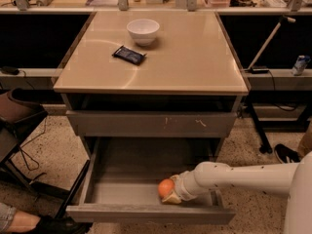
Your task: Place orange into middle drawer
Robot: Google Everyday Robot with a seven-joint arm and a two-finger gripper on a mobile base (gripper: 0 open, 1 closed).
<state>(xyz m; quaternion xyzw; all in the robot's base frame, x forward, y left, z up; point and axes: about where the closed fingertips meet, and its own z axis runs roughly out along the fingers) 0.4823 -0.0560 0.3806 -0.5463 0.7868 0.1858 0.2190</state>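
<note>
The orange (165, 187) is at my gripper's fingers inside the open middle drawer (146, 213), just behind the drawer's front panel and right of its centre. The fingers wrap the orange's right and lower side and are opening to let it go. I cannot tell whether the orange touches the tray floor. My white arm (243, 175) reaches in from the right over the drawer's right edge. The drawer is pulled far out, and its grey tray holds nothing else that I can see.
Above the open drawer is a shut grey drawer front with white scratch marks (151, 124). On the tan cabinet top (195, 57) stand a white bowl (143, 30) and a dark packet (129, 54). A chair (14, 116) and a person's foot (48, 224) are at the left, a shoe (285, 153) at the right.
</note>
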